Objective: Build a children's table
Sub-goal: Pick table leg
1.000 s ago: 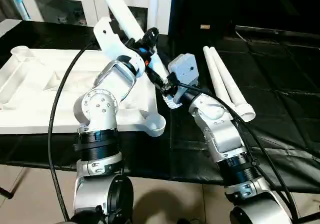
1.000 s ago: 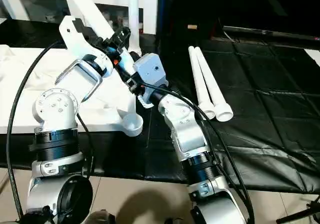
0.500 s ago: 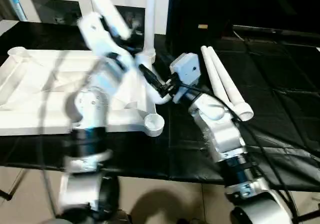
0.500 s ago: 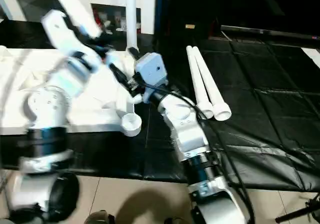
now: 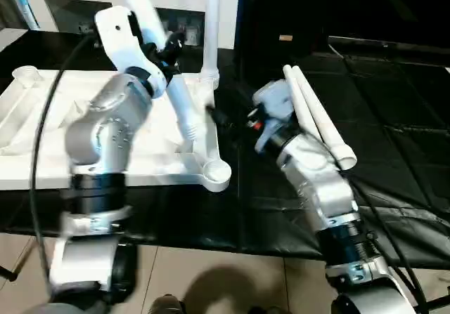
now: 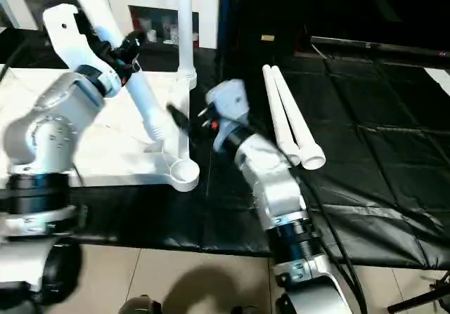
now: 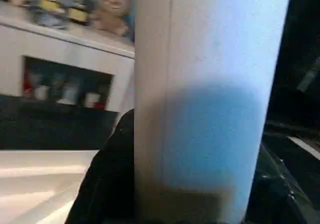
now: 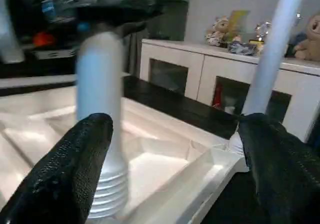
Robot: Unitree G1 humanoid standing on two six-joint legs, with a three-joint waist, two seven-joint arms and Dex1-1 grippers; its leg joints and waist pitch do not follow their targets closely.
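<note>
Black matting covers the tabletop (image 5: 394, 152), where the upturned table top (image 5: 42, 117) carries one upright leg (image 5: 211, 19). Left fingers (image 5: 167, 47) pinch a second leg (image 5: 172, 93) near its socket (image 5: 214, 173); right fingers (image 8: 75, 159) spread wide. Two legs (image 5: 316, 117) lie waiting.

Looks like staged home-style room used as robot test space. White cabinet (image 5: 84, 8) with glass doors along back wall, small items behind glass. Plush toys (image 8: 222, 32) and trinkets lined on cabinet top. Low bench (image 5: 394, 152) draped in black quilted cover. Pale tiled floor (image 5: 211, 279) below. Loose cables trailing off robot arms.
</note>
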